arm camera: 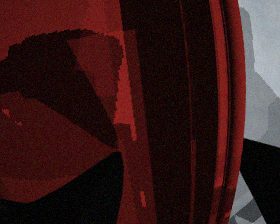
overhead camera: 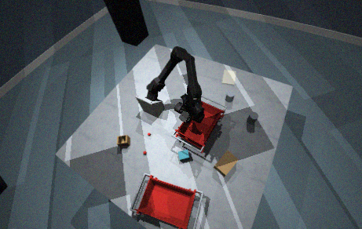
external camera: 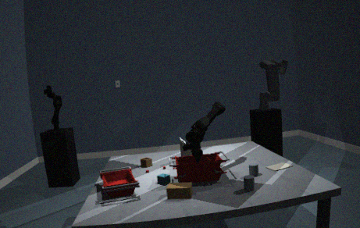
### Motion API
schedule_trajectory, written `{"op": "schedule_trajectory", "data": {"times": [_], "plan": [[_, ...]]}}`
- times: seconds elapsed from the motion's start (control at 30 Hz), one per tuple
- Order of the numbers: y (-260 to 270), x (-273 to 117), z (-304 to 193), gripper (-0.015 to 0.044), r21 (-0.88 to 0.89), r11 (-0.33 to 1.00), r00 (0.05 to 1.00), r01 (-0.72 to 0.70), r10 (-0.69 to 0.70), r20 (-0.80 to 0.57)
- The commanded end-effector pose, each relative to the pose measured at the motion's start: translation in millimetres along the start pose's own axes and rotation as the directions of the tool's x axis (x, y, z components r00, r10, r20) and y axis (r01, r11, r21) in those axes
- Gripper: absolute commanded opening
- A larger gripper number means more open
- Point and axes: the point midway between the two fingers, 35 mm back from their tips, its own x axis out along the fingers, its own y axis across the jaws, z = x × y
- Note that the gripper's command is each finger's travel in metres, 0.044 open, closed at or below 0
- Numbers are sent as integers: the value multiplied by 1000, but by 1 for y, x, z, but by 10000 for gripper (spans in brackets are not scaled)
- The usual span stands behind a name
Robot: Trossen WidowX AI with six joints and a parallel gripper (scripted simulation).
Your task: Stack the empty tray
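The empty red tray [overhead camera: 199, 139] [external camera: 212, 161] [arm camera: 220, 100] appears to sit level on top of the loaded red tray [external camera: 208, 177], as a tall stack with wire ends at two levels. The load is hidden, and I cannot tell how the lower tray's bars lie. My gripper [overhead camera: 200, 118] [external camera: 197, 159] [arm camera: 180, 153] is open at the upper tray's side wall; in the wrist view, one finger is inside the tray and one outside, with the wall between them.
Another empty red tray [overhead camera: 167, 200] [external camera: 118, 178] with wire ends stands apart near the table edge. A teal block [overhead camera: 184, 155] [external camera: 163, 179] and wooden block [overhead camera: 225, 164] [external camera: 179, 191] lie near the stack. Two grey cylinders [overhead camera: 229, 97] [external camera: 248, 183] stand on its other side.
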Motion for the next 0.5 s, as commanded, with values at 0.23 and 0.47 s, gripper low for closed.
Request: {"op": "schedule_trajectory", "data": {"times": [0.23, 0.47], "plan": [[0, 0, 0, 440, 0, 1000, 1000, 0, 0, 0], [1, -6, 1, 440, 1, 1000, 1000, 0, 0, 2]]}}
